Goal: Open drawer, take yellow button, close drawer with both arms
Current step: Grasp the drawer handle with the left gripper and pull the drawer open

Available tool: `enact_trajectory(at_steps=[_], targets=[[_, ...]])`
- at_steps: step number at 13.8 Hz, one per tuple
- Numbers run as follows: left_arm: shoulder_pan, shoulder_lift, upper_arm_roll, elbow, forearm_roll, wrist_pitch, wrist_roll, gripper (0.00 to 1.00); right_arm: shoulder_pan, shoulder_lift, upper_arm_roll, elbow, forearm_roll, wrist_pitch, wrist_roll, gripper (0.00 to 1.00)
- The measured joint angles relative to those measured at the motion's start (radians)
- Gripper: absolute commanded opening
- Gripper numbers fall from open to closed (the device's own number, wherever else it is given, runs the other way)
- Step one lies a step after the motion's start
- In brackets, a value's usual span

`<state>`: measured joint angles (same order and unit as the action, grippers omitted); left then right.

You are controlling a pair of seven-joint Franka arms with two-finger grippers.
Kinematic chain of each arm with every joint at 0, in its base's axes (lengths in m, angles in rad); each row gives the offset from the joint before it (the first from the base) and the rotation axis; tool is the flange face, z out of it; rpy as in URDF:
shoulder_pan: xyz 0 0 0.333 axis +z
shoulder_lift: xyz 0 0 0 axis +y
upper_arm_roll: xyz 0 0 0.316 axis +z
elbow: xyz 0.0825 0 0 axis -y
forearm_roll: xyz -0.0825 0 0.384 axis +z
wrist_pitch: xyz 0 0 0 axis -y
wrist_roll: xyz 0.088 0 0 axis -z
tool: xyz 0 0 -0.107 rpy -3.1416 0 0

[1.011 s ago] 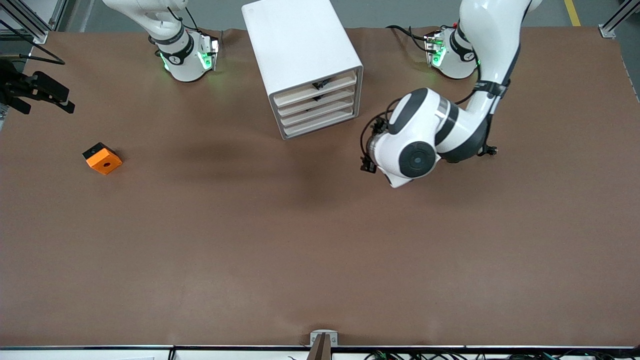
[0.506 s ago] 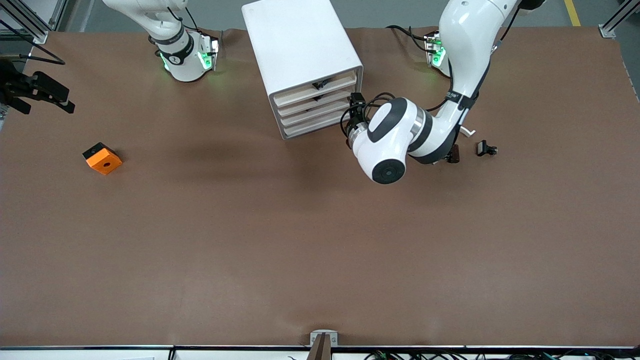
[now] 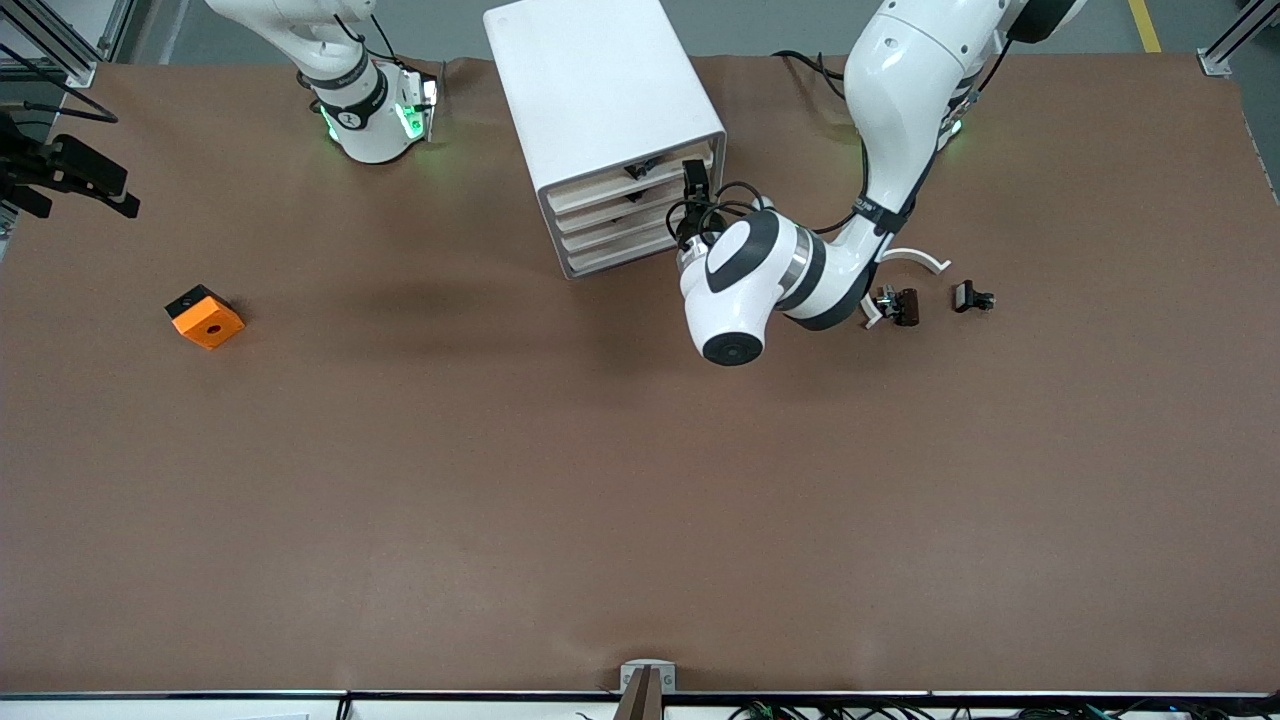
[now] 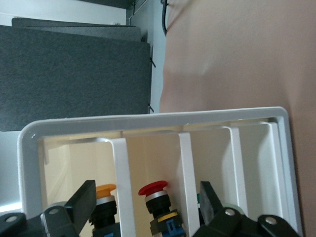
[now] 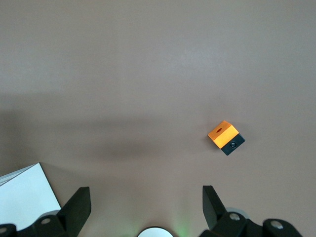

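Observation:
The white cabinet (image 3: 600,90) stands near the arms' bases, and its uppermost drawer (image 3: 598,186) sits flush with the three below it. In the left wrist view the button (image 4: 104,191), black-bodied with an orange-yellow cap, shows in that uppermost drawer (image 4: 79,163). A red-capped one (image 4: 154,190) sits in the slot below. My left gripper (image 3: 691,195) hovers open just in front of the drawer fronts, at their end toward the left arm's base, holding nothing (image 4: 145,210). My right gripper (image 3: 70,180) waits open in the air at the right arm's end of the table (image 5: 144,212).
An orange square block with a hole (image 3: 204,317) (image 5: 225,137) lies toward the right arm's end. Small black clip parts (image 3: 898,305) (image 3: 972,297) and a white curved piece (image 3: 915,258) lie beside the left arm's elbow.
My left arm has swung from over the open table toward the cabinet front, uncovering the small black parts and the curved piece. The right arm has barely moved.

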<state>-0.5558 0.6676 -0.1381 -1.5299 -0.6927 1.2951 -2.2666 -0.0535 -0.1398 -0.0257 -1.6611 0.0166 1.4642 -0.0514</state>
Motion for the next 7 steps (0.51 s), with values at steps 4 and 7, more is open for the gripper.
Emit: enact_trajectory(at_steps=[4, 7], targets=[[-0.001, 0.002, 0.0, 0.001, -0.037, -0.004, -0.018, 0.68, -0.005, 0.058, 0.0, 0.008, -0.006, 0.021, 0.0, 1.0], [-0.01, 0.006, 0.0, 0.001, -0.038, -0.006, -0.02, 0.45, -0.036, 0.118, -0.001, 0.015, -0.013, 0.055, -0.003, 1.0]])
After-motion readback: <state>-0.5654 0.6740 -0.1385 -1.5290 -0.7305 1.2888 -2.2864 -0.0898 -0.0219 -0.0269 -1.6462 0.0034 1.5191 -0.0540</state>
